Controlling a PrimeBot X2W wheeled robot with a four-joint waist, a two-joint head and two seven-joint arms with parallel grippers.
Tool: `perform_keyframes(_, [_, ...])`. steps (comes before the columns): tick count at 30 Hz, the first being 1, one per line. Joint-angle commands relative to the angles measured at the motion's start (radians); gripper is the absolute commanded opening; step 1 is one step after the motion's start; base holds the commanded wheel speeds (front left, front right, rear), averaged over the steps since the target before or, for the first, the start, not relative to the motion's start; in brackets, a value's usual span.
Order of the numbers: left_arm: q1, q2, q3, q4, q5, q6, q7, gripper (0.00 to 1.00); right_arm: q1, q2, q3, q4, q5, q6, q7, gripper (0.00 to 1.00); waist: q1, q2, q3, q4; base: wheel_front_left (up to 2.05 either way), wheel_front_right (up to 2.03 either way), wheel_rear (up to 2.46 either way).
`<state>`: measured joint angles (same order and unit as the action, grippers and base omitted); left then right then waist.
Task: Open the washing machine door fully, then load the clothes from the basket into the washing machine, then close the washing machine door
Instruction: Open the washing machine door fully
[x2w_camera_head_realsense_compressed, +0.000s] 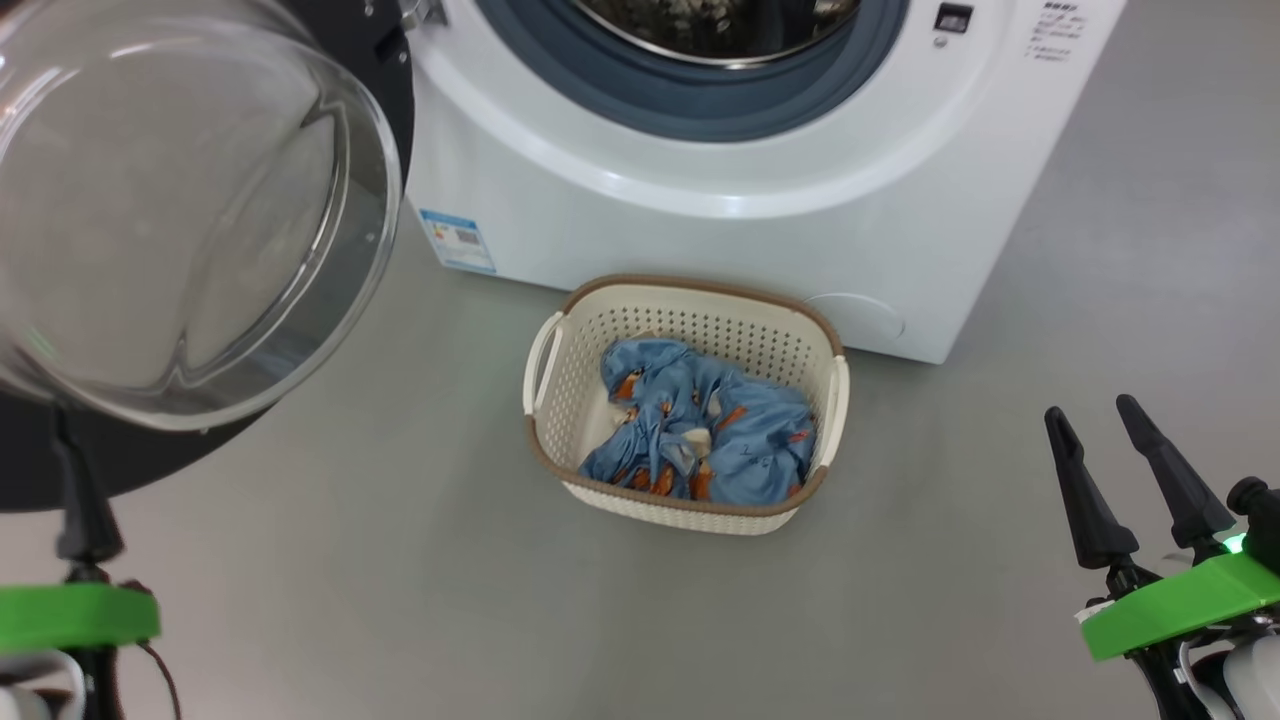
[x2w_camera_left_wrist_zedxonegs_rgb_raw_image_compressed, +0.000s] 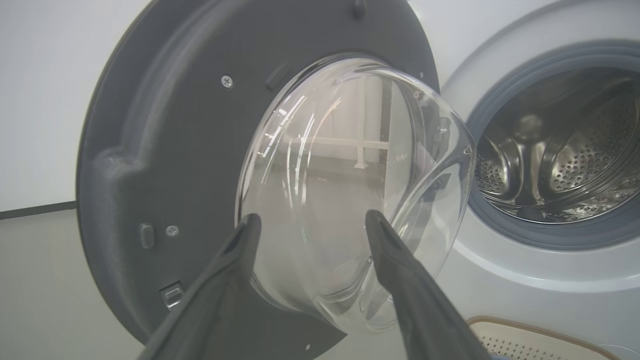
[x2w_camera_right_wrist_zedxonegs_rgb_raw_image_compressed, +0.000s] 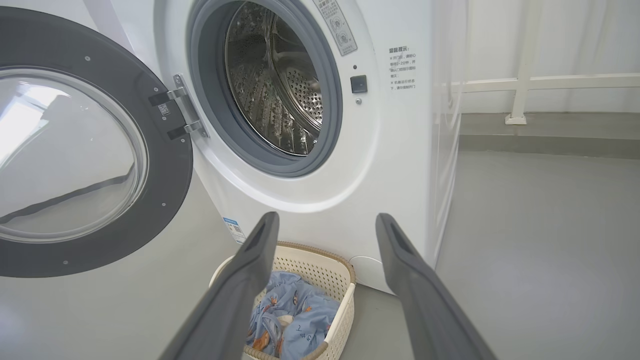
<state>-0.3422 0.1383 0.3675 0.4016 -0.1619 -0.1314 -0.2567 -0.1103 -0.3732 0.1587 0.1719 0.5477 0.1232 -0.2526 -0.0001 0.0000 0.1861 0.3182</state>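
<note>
The white washing machine (x2w_camera_head_realsense_compressed: 700, 230) stands with its door (x2w_camera_head_realsense_compressed: 180, 200) swung wide to the left and its steel drum (x2w_camera_right_wrist_zedxonegs_rgb_raw_image_compressed: 280, 85) exposed. In front of it on the floor sits the cream basket (x2w_camera_head_realsense_compressed: 690, 320), holding the crumpled light blue clothes (x2w_camera_head_realsense_compressed: 740, 440). My left gripper (x2w_camera_left_wrist_zedxonegs_rgb_raw_image_compressed: 312, 220) is open, its fingers spread just short of the door's bulging glass bowl (x2w_camera_left_wrist_zedxonegs_rgb_raw_image_compressed: 350, 190) with nothing between them. One of its fingers (x2w_camera_head_realsense_compressed: 80, 510) shows under the door at the lower left. My right gripper (x2w_camera_head_realsense_compressed: 1092, 410) is open and empty, right of the basket, aimed over the basket (x2w_camera_right_wrist_zedxonegs_rgb_raw_image_compressed: 320, 265) at the machine.
Grey floor (x2w_camera_head_realsense_compressed: 400, 600) surrounds the basket. The open door overhangs the floor on the left. A blue label (x2w_camera_head_realsense_compressed: 458, 240) marks the machine's lower left front. A white railing (x2w_camera_right_wrist_zedxonegs_rgb_raw_image_compressed: 525, 85) and a step run along the wall right of the machine.
</note>
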Motion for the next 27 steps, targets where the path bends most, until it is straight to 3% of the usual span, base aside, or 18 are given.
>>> perform_keyframes(1, [0.03,0.044,-0.002,-0.049,-0.018,0.001,-0.005,1.0,0.015,-0.013,0.019,-0.023,0.005,0.008,-0.009,1.0,0.0002,0.0,-0.039,-0.033,0.0,0.0,0.0])
perform_keyframes(11, [0.183,0.038,-0.124,-0.157,-0.08,0.001,-0.005,1.0,0.051,0.004,0.01,-0.025,0.007,0.008,-0.009,1.0,0.0002,0.0,-0.086,-0.11,0.0,0.0,0.0])
perform_keyframes(27, [0.247,0.033,-0.235,-0.215,-0.122,0.001,-0.005,1.0,0.082,0.011,-0.017,-0.036,0.005,0.008,-0.009,1.0,0.0002,0.0,-0.113,-0.24,0.0,0.0,0.0])
